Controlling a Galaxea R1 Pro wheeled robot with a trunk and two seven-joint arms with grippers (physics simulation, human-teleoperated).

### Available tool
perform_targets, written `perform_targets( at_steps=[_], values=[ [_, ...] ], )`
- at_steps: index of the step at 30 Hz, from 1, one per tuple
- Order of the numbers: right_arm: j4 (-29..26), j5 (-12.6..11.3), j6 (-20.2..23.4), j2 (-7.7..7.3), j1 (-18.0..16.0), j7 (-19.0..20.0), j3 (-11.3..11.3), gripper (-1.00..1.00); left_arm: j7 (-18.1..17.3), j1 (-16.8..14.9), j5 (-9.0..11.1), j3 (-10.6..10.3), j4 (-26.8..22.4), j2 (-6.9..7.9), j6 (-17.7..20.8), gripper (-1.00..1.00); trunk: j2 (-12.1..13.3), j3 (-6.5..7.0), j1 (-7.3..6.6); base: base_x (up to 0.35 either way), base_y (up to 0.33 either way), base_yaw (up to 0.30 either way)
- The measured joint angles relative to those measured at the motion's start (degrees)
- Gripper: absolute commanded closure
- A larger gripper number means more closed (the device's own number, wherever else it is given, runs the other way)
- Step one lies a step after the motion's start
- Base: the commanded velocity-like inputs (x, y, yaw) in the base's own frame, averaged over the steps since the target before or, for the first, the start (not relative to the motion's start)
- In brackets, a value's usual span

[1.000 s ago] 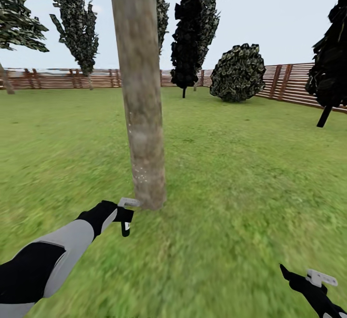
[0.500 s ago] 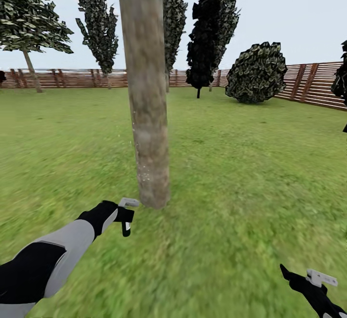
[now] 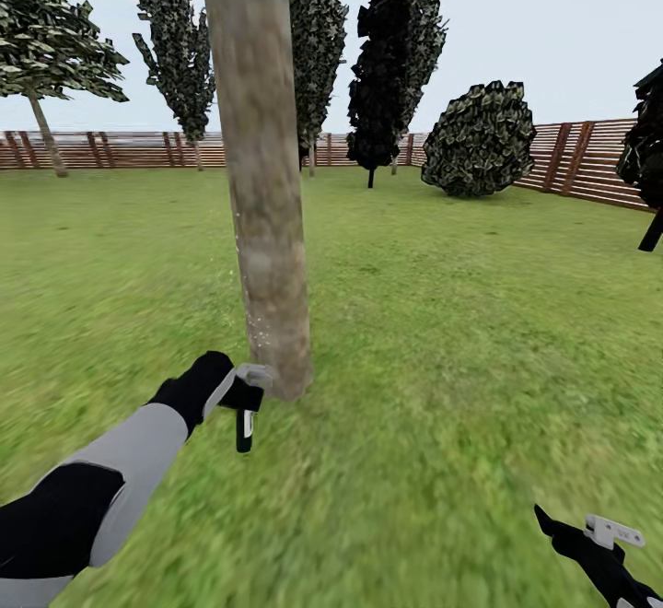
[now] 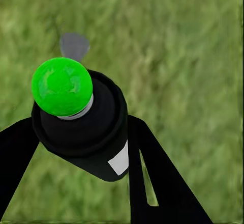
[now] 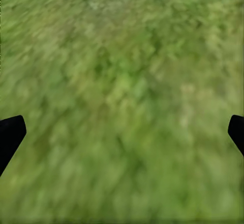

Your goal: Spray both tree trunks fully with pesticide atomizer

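My left gripper point(image 3: 241, 394) is shut on the pesticide atomizer point(image 3: 244, 429), a small dark sprayer hanging down just left of the foot of the near tree trunk point(image 3: 262, 184). In the left wrist view the atomizer point(image 4: 81, 127) is a black cylinder with a round green tip, clamped in my left gripper point(image 4: 84, 150) over grass. The mottled grey-brown trunk rises out of frame, with pale specks low on its bark. A second leafy tree point(image 3: 46, 46) stands far left by the fence. My right gripper point(image 3: 585, 530) hangs open low at the right, and the right gripper point(image 5: 122, 132) faces bare grass.
Green lawn point(image 3: 442, 332) spreads all around the trunk. A brown slat fence point(image 3: 571, 161) closes the back and right. Dark narrow trees point(image 3: 396, 55) and a round bush point(image 3: 479, 140) stand near the fence, with another dark tree point(image 3: 649, 147) at the right edge.
The view has swung a little, so the trunk sits further left. My left gripper has risen slightly and come closer to the trunk's base, with the atomizer still in it. The right gripper stays put.
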Motion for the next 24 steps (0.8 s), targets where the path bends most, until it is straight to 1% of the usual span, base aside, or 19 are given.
perform_targets(
  at_steps=[2, 4, 9, 11, 17, 21, 24],
  values=[
    [0.00, 0.03, 0.00, 0.00, 0.00, 0.00, 0.00, -1.00, -0.03, -0.06, -0.17, 0.00, -4.20, 0.00, 4.32, 1.00, 0.00, 0.00, 0.00, 0.000, 0.000, 0.000],
    [0.00, 0.03, 0.00, 0.00, 0.00, -0.06, 0.00, -1.00, -0.01, -0.39, -0.21, 0.00, -6.51, 0.02, 5.87, 1.00, 0.00, -0.01, 0.00, 0.000, 0.000, 0.000],
    [-0.07, -0.01, 0.00, 0.00, 0.00, -0.01, 0.00, -1.00, 0.04, -2.52, -0.20, 0.16, -7.59, 0.21, 6.88, 1.00, 0.01, -0.01, 0.01, 0.000, 0.000, 0.000],
    [-0.08, -0.04, 0.00, 0.00, 0.00, -0.01, 0.00, -1.00, 0.10, -4.75, -0.23, 0.19, -7.60, 0.24, 7.29, 1.00, 0.00, 0.00, 0.00, 0.000, 0.000, 0.000],
    [-0.09, -0.02, 0.00, 0.00, 0.00, -0.09, 0.00, -1.00, 0.21, -8.64, -0.06, 0.25, -7.49, 0.37, 7.56, 1.00, 0.00, -0.01, 0.00, 0.000, 0.000, 0.000],
    [-0.09, -0.04, 0.00, 0.00, 0.00, -0.09, 0.00, -1.00, 0.20, -11.80, 0.04, 0.23, -7.42, 0.33, 7.94, 1.00, 0.01, -0.01, 0.01, 0.000, 0.000, 0.000],
    [-0.09, -0.03, 0.00, 0.00, 0.00, -0.09, 0.00, -1.00, 0.25, -14.13, -0.18, 0.24, -7.05, 0.98, 8.04, 1.00, 0.01, -0.01, 0.01, 0.000, 0.000, 0.000]
  ],
)
